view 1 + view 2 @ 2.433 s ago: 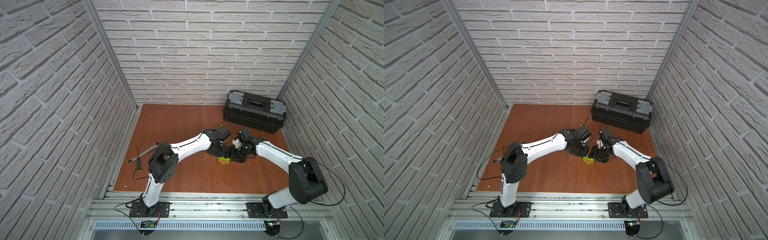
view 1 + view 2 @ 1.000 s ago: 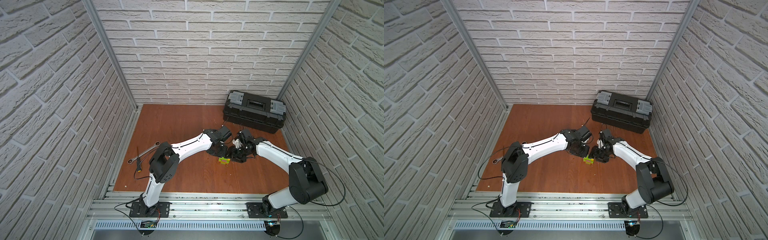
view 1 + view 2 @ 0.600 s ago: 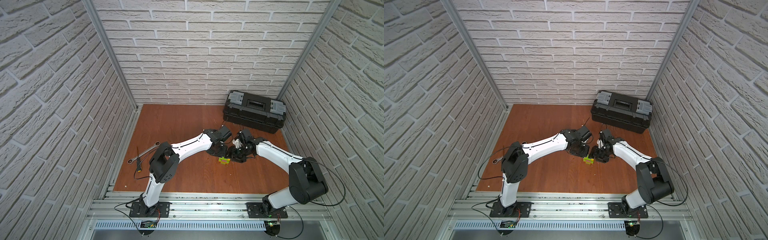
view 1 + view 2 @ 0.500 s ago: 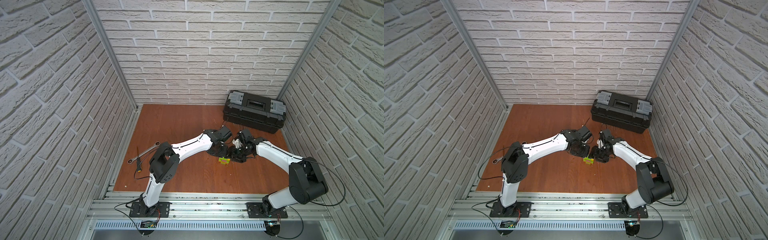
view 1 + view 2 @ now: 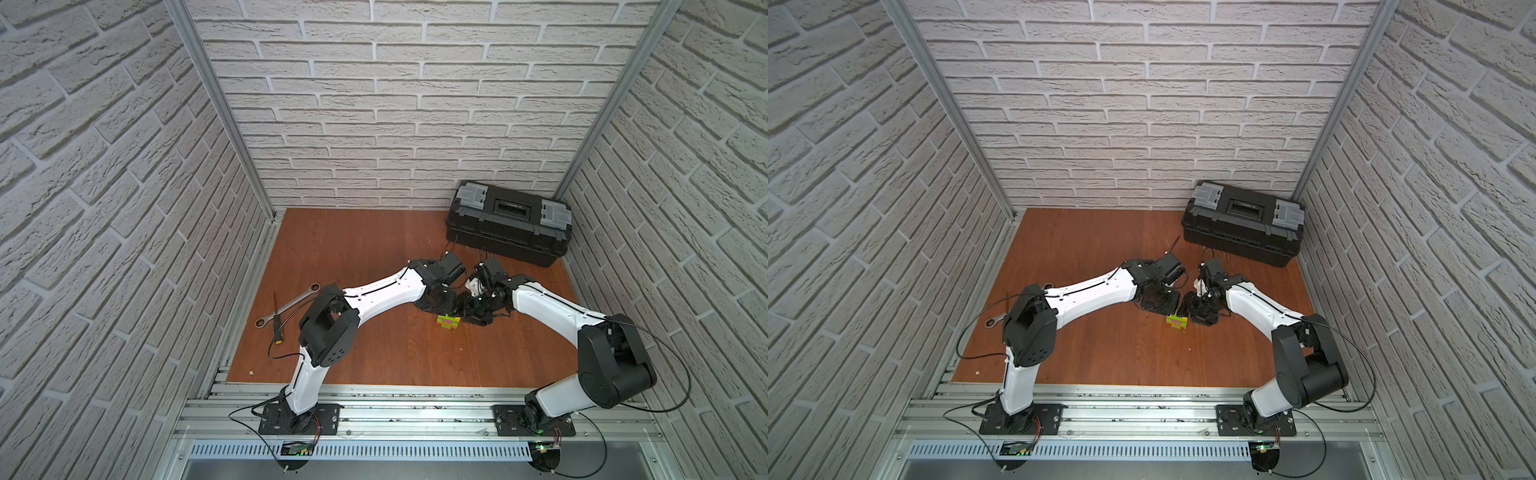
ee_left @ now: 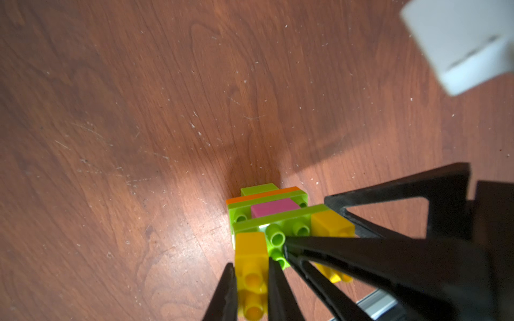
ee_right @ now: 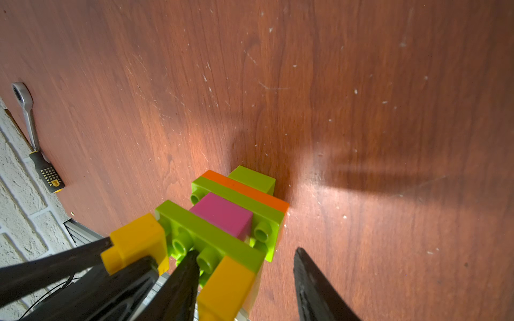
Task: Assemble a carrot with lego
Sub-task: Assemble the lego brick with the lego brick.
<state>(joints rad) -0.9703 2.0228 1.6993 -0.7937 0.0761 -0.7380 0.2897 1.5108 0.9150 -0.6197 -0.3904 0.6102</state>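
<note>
Nothing has shifted since the earlier frames: the carrot (image 5: 449, 323) lies on the tabletop (image 5: 374, 257), our left tool (image 6: 250, 262) pinching one yellow brick (image 6: 250, 247), our right tool (image 7: 244, 251) spread astride the other. Pulling away unreleased could, we judge, tear that brick off.

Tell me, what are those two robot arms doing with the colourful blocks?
They are building a lego carrot on the table. The left pincer is shut on one yellow brick at one end of the carrot. The right pincer is open around the other yellow brick, with a gap on one side. The bricks all look joined, so the carrot seems nearly done.
</note>
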